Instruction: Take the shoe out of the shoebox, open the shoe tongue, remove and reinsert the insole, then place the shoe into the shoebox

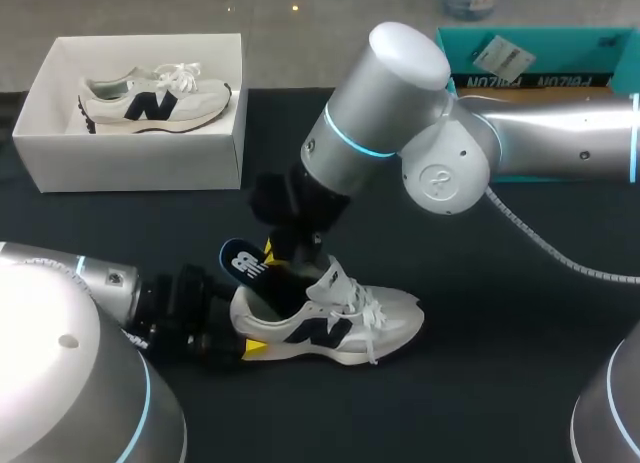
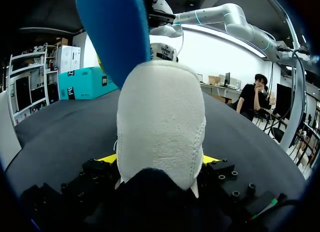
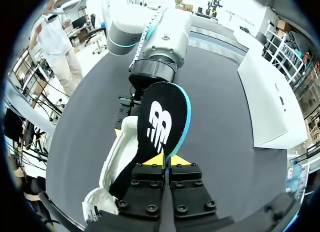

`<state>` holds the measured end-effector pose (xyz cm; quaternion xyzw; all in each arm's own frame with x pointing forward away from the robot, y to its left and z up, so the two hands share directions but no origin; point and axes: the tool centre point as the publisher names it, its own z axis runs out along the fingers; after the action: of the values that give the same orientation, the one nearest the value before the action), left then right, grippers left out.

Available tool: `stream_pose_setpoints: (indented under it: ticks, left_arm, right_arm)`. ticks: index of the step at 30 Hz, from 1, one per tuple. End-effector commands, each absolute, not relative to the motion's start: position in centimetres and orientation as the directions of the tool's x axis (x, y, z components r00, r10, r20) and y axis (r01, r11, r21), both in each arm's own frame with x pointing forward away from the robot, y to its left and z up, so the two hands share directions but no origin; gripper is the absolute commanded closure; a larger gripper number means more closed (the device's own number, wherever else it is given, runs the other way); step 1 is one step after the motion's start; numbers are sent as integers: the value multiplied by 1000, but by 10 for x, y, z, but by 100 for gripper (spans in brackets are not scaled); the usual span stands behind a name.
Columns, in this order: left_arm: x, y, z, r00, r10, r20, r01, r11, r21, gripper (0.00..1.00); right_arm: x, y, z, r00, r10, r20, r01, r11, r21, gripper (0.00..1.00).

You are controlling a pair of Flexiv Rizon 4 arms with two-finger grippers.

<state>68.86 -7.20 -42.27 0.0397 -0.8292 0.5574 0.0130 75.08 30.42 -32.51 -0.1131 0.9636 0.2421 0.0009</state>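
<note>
The left gripper (image 2: 159, 159) is clamped on the heel of the shoe (image 1: 340, 323). In the left wrist view its two yellow fingertips (image 2: 107, 158) press the white heel from either side, standing fairly wide apart with the heel filling the gap. The shoe, white with dark side markings, stands upright near the middle of the black table. Its heel points toward the left edge and its toe toward the right edge, with the laces loose over the tongue.

The right arm comes in from the right edge and reaches past the middle, with the right gripper (image 3: 165, 159) hanging just above the shoe's opening. Its fingers are drawn narrow, almost together, and pinch the insole (image 1: 243, 263) between the yellow tips. The insole is dark on top with a white mark and blue underneath. It slants up out of the shoe's opening, and its free end rises over the heel toward the left arm.

The white shoebox (image 1: 140, 163) sits open at the far left corner of the table, well apart from both grippers. A second shoe (image 1: 150, 101) lies inside it.
</note>
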Motion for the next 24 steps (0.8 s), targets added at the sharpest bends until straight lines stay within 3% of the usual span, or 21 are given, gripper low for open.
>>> stream_pose_setpoints:
  ticks: [1, 8, 14, 16, 18, 19, 24]
  left_arm:
    - [688, -73, -424, -997, -52, 65, -80, 377, -923, 100]
    - [688, -73, -424, -997, -52, 65, -80, 377, -923, 100]
    - [688, -73, -424, -997, -52, 65, -80, 377, -923, 100]
    - [688, -73, -424, -997, -52, 65, -80, 377, -923, 100]
    - [688, -73, -424, -997, -52, 65, -80, 377, -923, 100]
    - [688, -73, -424, -997, -52, 65, -80, 377, -923, 100]
    - [688, -73, -424, -997, -52, 65, -80, 377, -923, 100]
  right_arm:
    - [748, 302, -332, -976, -214, -45, -209, 853, 478, 71]
    - [739, 299, -338, -977, -212, -11, -190, 853, 486, 69]
    - [735, 293, -345, -981, -194, 15, -162, 858, 488, 73]
    - [734, 292, -345, -982, -189, 20, -156, 859, 488, 79]
    - [733, 291, -345, -982, -185, 20, -152, 860, 488, 96]
    - [733, 291, -344, -983, -185, 20, -152, 860, 487, 100]
    - [740, 296, -336, -980, -198, 8, -169, 856, 488, 100]
